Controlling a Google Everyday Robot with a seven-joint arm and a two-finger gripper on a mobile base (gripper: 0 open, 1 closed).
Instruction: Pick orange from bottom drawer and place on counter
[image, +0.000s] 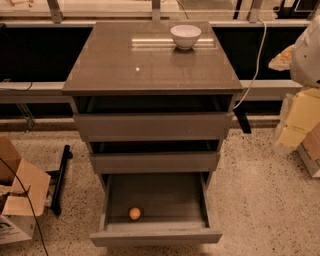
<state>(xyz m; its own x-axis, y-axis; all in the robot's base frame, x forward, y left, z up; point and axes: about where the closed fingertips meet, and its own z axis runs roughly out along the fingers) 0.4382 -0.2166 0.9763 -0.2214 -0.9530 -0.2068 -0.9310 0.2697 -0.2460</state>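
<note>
The orange (134, 213) lies on the floor of the open bottom drawer (156, 235), near its front wall and a little left of centre. The drawer is pulled far out from the cabinet. The counter (125, 65) is the glossy grey-brown top above it, with a white bowl (185, 36) at its back right. A white and cream part of my arm (306, 60) shows at the right edge, well away from the drawer. The gripper is in view there.
The top drawer (152, 126) and middle drawer (154, 162) stand slightly pulled out above the bottom one. Cardboard boxes (17, 192) and a black bar (61, 177) lie on the floor at left. A white cable (257, 55) hangs at the cabinet's right.
</note>
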